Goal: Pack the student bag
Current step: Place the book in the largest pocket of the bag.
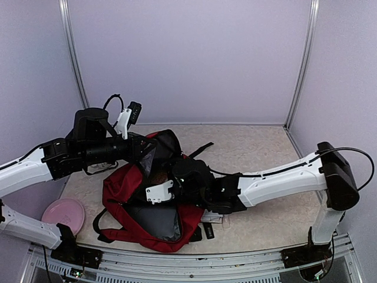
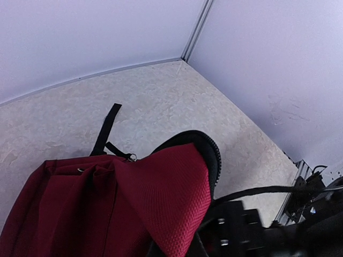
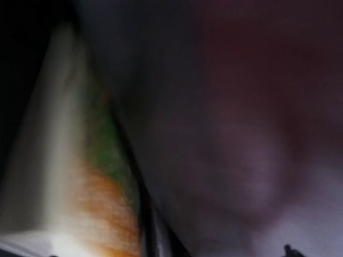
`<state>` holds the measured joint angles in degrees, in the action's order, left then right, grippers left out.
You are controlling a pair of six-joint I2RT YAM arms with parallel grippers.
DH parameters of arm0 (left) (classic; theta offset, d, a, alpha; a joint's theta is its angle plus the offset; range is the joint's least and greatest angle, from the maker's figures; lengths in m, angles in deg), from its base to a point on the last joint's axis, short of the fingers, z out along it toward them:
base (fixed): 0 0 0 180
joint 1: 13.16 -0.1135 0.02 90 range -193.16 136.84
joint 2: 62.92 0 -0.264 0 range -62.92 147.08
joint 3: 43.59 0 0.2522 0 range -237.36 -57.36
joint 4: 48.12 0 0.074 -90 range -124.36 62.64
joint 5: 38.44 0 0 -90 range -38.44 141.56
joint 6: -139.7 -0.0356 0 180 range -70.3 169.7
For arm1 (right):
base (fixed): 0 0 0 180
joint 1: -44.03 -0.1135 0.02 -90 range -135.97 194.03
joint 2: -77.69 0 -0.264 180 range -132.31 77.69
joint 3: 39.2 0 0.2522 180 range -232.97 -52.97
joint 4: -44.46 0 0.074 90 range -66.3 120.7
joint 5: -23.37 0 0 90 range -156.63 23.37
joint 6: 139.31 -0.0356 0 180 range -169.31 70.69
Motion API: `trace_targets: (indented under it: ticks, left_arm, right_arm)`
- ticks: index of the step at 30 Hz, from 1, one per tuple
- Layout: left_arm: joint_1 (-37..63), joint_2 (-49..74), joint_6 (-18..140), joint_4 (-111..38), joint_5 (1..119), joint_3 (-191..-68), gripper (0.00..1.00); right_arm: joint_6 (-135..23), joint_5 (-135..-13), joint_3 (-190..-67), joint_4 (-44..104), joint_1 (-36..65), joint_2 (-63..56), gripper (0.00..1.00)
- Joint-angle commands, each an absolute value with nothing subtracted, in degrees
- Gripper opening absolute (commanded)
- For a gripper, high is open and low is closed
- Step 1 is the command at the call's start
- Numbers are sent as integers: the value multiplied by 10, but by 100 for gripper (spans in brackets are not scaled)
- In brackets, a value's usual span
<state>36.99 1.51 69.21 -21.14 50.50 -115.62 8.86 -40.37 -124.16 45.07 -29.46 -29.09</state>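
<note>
The student bag (image 1: 121,191) is a dark red backpack lying in the middle of the table with its grey-black lining (image 1: 154,219) showing. My left gripper (image 1: 144,152) is shut on the bag's upper edge and holds the flap (image 2: 171,198) up, its black zip rim (image 2: 211,152) on top; the fingers are hidden by the fabric. My right gripper (image 1: 168,177) reaches into the bag's mouth from the right. Its fingers are buried inside. The right wrist view is a dark blur of lining with a white, green and orange flat thing (image 3: 80,187) at the left.
A pink plate (image 1: 63,213) lies at the near left corner. Small black items (image 1: 209,230) and a pale flat thing (image 1: 215,219) sit by the bag's near right side. A black strap (image 2: 107,128) trails toward the back wall. Walls close three sides.
</note>
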Motion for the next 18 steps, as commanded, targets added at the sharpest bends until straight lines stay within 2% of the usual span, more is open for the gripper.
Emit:
trace_targets:
  ticks: [1,5,7,13,16,18]
  left_arm:
    - [357,-16,702,-236,474,-1137,0]
    - [355,-29,703,-235,464,-1126,0]
    - [355,-33,703,-234,463,-1125,0]
    - [355,-45,704,-231,461,-1124,0]
    - [355,-46,704,-229,458,-1123,0]
    - [355,-45,705,-225,459,-1124,0]
  right_arm:
    - [-108,-525,-1254,298,-308,-151,99]
    - [-225,-743,-1214,217,-294,-38,99]
    - [-317,-778,-1190,213,-263,4,98]
    - [-705,-867,-1113,183,2,28,96]
    - [-805,-926,-1047,208,83,-2,100]
    - [-840,-979,-1012,262,113,-21,94]
